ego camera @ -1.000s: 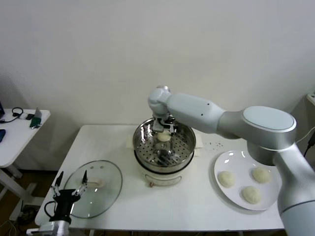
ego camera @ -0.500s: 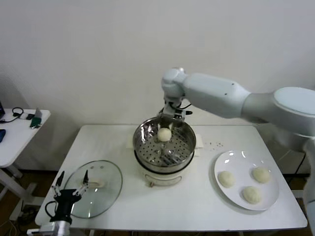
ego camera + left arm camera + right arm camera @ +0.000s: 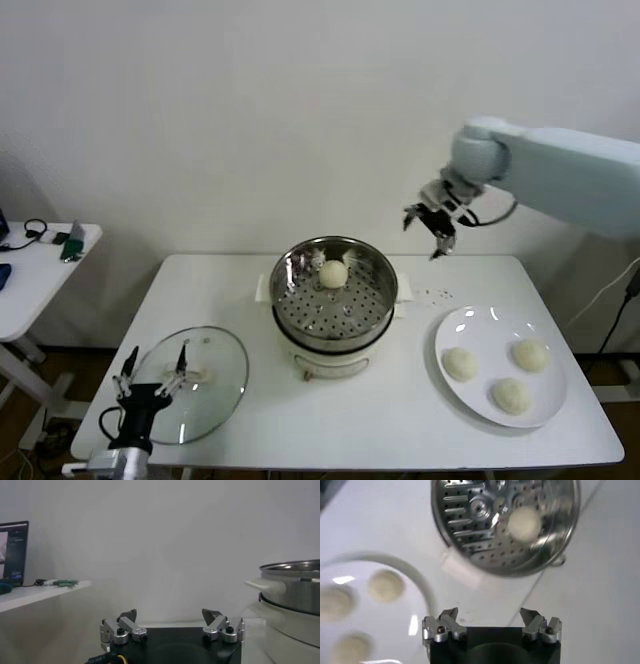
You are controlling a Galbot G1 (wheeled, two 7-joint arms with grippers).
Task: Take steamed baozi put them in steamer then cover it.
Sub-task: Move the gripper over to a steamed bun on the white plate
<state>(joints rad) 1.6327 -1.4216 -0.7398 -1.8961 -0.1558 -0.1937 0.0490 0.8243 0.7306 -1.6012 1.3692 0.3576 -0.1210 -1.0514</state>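
Hovering up high just right of the steamer (image 3: 334,298), right gripper (image 3: 428,228) wide open and empty, one bun (image 3: 334,273) inside the steamer, three buns (image 3: 500,373) on the plate (image 3: 477,325) to its right, lid (image 3: 205,380) lying to its left, left gripper (image 3: 152,372) open and empty beside the lid.

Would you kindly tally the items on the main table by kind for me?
Baozi: 4 (one in the steamer, three on the plate)
Steamer: 1
Glass lid: 1
White plate: 1
Total: 7
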